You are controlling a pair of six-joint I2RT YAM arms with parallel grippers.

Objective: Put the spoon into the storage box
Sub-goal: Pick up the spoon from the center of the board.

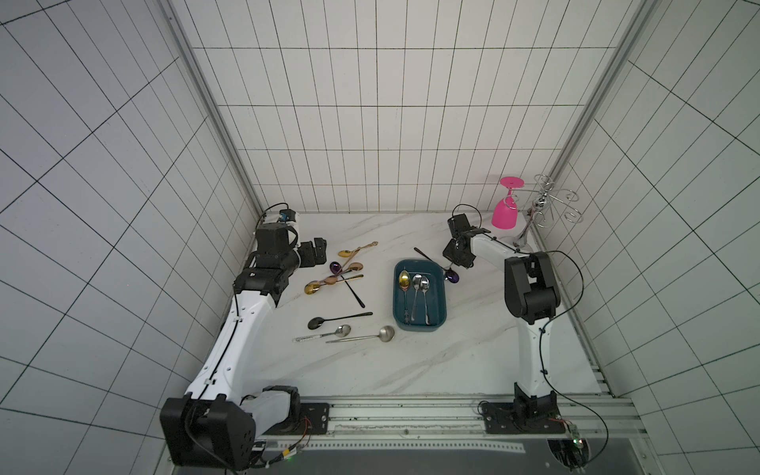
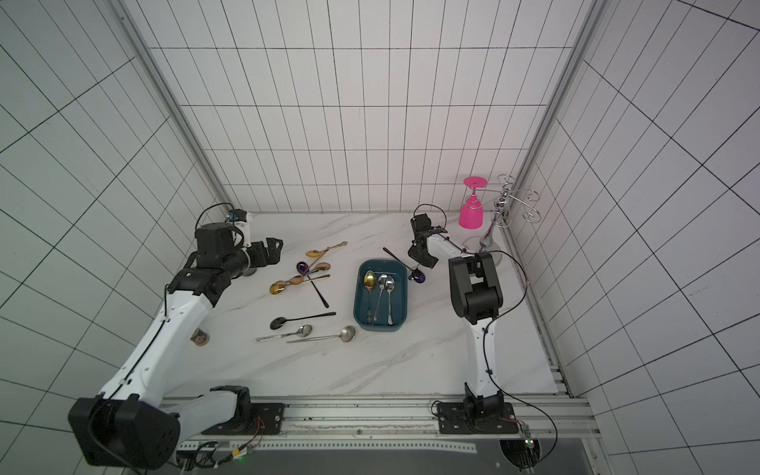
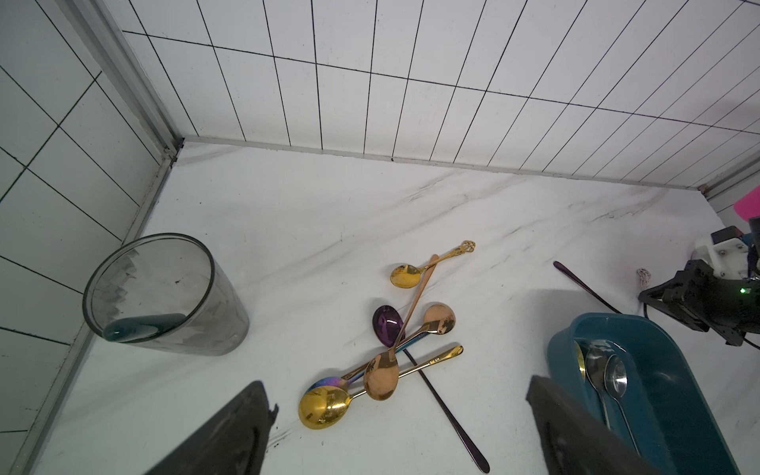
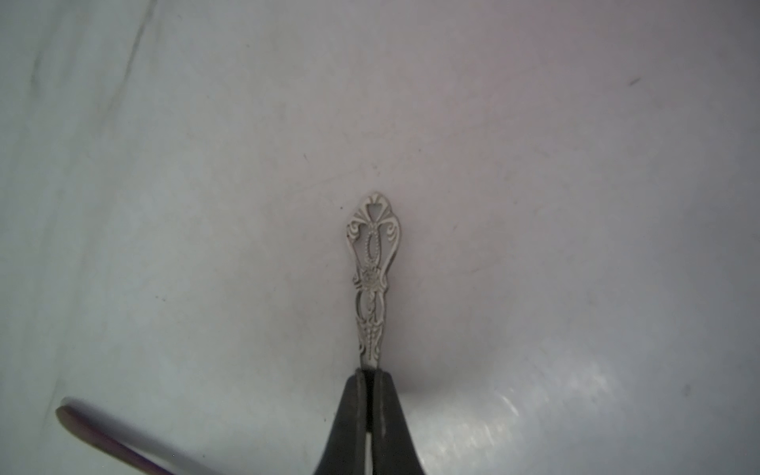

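The right pincer point(image 4: 372, 374) has its two black, tapering fingers point(image 4: 353, 411) pressed together on the thin neck of a spoon point(image 4: 372, 263). The spoon's flat handle end sticks out past the tips. It is dull silver metal, pierced and embossed with scrolls and beading, and widens to a pointed leaf shape (its bowl is hidden behind the fingers). Under it lies the matte white surface point(image 4: 534, 205) with faint grey veins; whether the handle touches it I cannot tell. A glossy purple spoon point(image 4: 103, 436) lies blurred just beside.

In both top views the right pincer point(image 1: 457, 263) point(image 2: 421, 259) hangs just beside the far right corner of the storage box point(image 1: 419, 327) point(image 2: 380, 327). The box is a smooth teal plastic tub with rounded corners, and three more spoons point(image 1: 415, 288) lie in it. The left pincer point(image 1: 321, 253) stands wide open, holding nothing, well apart.
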